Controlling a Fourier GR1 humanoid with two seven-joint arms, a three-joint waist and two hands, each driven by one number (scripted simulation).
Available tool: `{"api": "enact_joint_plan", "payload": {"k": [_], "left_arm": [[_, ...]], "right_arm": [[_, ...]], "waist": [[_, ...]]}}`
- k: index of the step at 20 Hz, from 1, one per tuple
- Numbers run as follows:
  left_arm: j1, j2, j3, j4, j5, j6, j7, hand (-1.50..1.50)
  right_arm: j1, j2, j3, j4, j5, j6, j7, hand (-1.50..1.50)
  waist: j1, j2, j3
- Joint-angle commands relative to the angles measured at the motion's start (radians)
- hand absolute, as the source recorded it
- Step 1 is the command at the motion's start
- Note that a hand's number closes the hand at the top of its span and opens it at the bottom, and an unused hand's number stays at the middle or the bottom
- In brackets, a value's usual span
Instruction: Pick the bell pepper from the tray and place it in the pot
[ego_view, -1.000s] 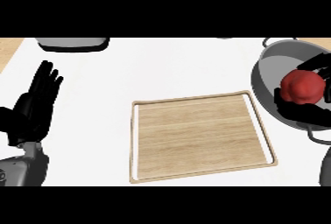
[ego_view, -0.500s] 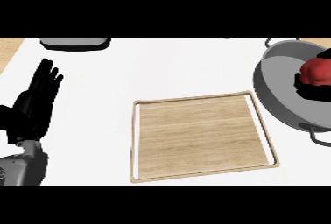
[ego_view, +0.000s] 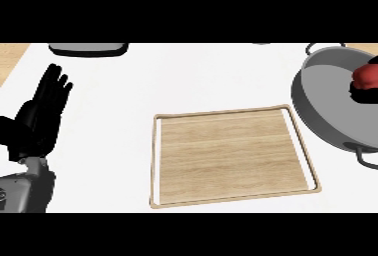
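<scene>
Pepper (ego_view: 366, 74) has slid right, now over the pot's (ego_view: 319, 102) inside at the view's edge, off the tray (ego_view: 156, 160). Right hand (ego_view: 360, 94) is mostly cut off, so I can't tell its grip. Left hand (ego_view: 38, 117) rests at the left, fingers straight and spread. I reckon release is next.

One view only, taken from the robot's head and aimed steeply down at the table (ego_view: 184, 80). The tabletop is seen from close range. The tray (ego_view: 229, 155) is framed whole, just right of centre. The pot (ego_view: 321, 107) is cut by the right edge, and a grey object (ego_view: 87, 49) by the top edge. The left hand (ego_view: 40, 117) is framed at the left edge, its forearm entering from the lower left corner.
</scene>
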Motion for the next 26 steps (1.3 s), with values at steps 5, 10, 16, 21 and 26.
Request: {"api": "enact_joint_plan", "payload": {"k": [5,10,16,21,26], "left_arm": [[-0.035,0.011,0.009,-0.008,0.012,-0.01,0.042,0.0],[-0.008,-0.039,-0.022,0.05,-0.025,0.008,-0.041,0.0],[-0.023,-0.009,0.014,0.061,0.0,-0.016,-0.042,0.0],[0.019,-0.021,-0.01,-0.017,-0.007,-0.007,0.002,0.0],[-0.032,-0.013,-0.008,-0.022,-0.033,0.023,0.051,0.0]], "right_arm": [[-0.161,-0.061,-0.103,0.458,-0.093,-0.033,-0.108,-1.5],[-0.163,-0.038,-0.15,0.579,-0.217,0.061,-0.301,-1.5],[-0.259,-0.031,-0.294,0.612,-0.411,0.131,-0.444,-1.5],[-0.251,-0.153,-0.412,0.669,-0.542,0.238,-0.525,-1.5],[-0.222,-0.255,-0.45,0.761,-0.597,0.32,-0.562,-1.5]], "waist": [[0.015,0.005,0.002],[0.008,0.007,0.002],[0.006,0.006,0.002],[0.007,0.001,0.003],[0.004,0.003,0.002]]}}
